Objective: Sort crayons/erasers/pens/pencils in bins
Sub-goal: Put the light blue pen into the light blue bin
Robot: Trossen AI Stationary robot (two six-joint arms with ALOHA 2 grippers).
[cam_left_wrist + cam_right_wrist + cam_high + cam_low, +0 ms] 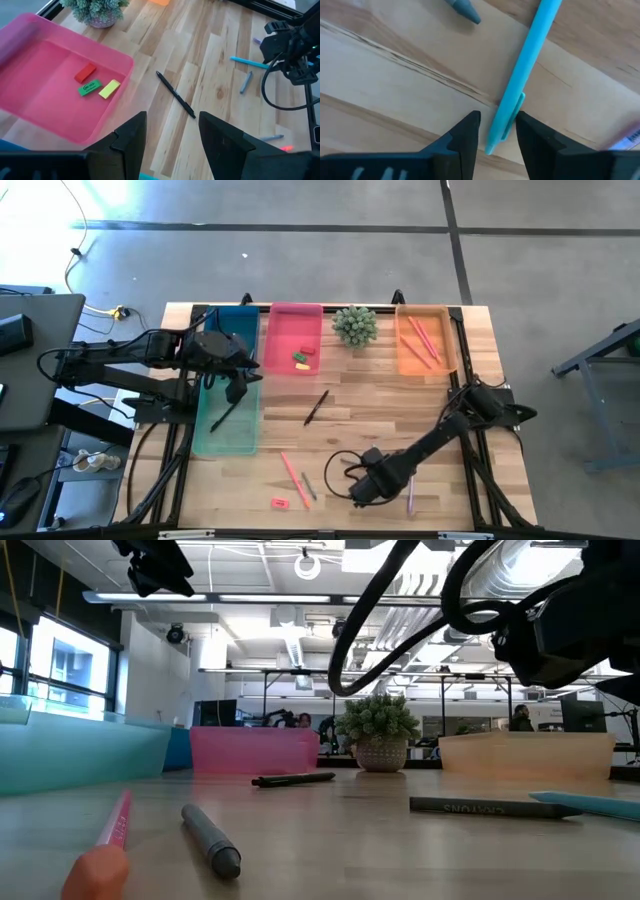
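- Your right gripper is straddling the light blue pen, fingers parted, because it lies loose on the bench, far from the plant.
- Your left gripper is waiting open beside the pink bin holding the erasers.

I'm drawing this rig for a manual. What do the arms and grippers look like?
Both arms are black, built of jointed segments. The left arm and right arm each carry black cables; a loop hangs beside the right gripper. Each gripper ends in two matte black, wedge-shaped fingers, as on the left gripper. Pale stripes show on the right gripper.
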